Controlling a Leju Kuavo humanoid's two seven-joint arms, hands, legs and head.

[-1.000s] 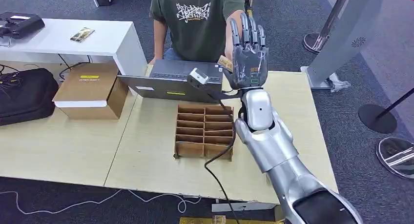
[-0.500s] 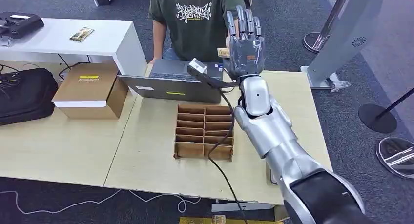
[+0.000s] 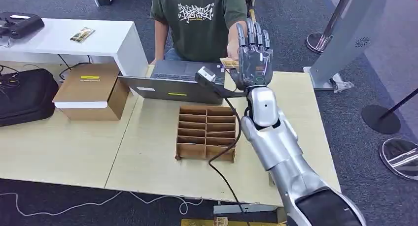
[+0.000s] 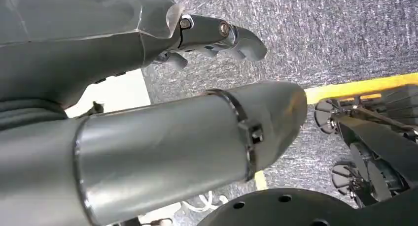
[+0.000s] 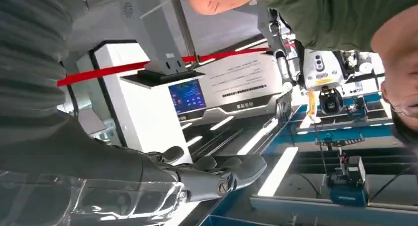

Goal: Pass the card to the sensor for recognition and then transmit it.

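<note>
My right hand (image 3: pixel 254 56) has drifted back toward the desk's (image 3: pixel 148 152) far edge, open beside the small tan card (image 3: pixel 228 63) in the person's fingers — handover from the person (image 3: pixel 199 19) looks close.

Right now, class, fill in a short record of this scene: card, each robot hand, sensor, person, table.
card: tan, raised above the table's far edge
right robot hand: raised, fingers up, holds nothing, the card at its thumb side
left robot hand: over grey carpet, holds nothing
sensor: small white-faced unit, beside and below the card
person: green shirt, forearm reaching to the card
table: laptop, cardboard divider tray, black cable
</note>
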